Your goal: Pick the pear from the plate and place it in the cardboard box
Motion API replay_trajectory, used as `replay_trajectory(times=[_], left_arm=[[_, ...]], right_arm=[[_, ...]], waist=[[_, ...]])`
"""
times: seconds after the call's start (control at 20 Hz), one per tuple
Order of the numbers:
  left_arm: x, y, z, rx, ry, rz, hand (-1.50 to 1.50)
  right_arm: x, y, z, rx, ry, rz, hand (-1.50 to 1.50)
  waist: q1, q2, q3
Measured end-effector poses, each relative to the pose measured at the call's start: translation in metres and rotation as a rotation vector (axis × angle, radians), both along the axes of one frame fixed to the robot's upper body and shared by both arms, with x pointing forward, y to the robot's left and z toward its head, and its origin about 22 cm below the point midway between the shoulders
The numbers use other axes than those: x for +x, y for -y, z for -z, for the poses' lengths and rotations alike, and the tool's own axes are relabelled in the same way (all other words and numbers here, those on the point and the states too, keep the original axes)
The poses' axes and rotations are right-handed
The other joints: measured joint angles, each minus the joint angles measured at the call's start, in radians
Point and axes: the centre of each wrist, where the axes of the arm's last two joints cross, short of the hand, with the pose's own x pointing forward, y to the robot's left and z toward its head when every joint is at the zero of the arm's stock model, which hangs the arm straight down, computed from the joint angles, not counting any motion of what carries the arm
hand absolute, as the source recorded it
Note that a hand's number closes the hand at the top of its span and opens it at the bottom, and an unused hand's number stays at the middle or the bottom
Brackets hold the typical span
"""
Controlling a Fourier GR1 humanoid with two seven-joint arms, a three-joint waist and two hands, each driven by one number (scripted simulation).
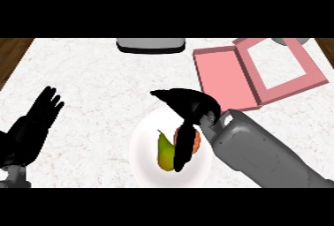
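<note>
Pear half behind right hand

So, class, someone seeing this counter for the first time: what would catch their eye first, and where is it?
Probably the open pink cardboard box at the upper right of the white marbled counter. Next, the robot's black right hand at centre, over the round white plate that holds a yellow-green pear. The black left hand rests open at the left edge.

Light was even and bright w/ no glare on the pale counter. Right hand cast a dark thin shadow across the plate. Edges looked soft throughout.
</note>
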Motion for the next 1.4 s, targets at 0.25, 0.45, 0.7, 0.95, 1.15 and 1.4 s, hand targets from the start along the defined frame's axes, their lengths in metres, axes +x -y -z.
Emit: replay_trajectory(times=[0.25, 0.45, 0.7, 0.95, 1.15, 1.4], left_arm=[[0.001, 0.0, -0.009, -0.004, 0.002, 0.001, 0.0], [-0.001, -0.003, -0.009, -0.004, 0.002, -0.004, 0.0], [0.003, 0.004, -0.011, 0.001, 0.002, -0.008, 0.0], [-0.002, 0.003, -0.006, -0.003, -0.001, 0.001, 0.0], [-0.007, -0.001, -0.005, -0.005, -0.001, 0.0, 0.0], [-0.005, 0.001, -0.006, -0.003, 0.0, -0.003, 0.0]], right_arm=[[0.006, -0.003, 0.002, -0.018, -0.041, -0.01, -1.5], [0.007, -0.005, 0.01, -0.041, -0.06, -0.016, -1.5], [0.003, -0.004, 0.018, -0.045, -0.061, -0.027, -1.5], [-0.001, -0.007, 0.024, -0.031, -0.046, -0.032, -1.5], [-0.001, -0.011, 0.03, -0.043, -0.027, -0.044, -1.5], [-0.007, -0.023, 0.04, -0.085, -0.022, -0.06, -1.5]], waist=[[-0.002, 0.0, 0.0], [-0.003, 0.0, 0.0], [-0.006, 0.0, 0.001], [-0.005, 0.0, 0.001], [-0.004, 0.0, 0.001], [-0.004, 0.001, 0.001]])
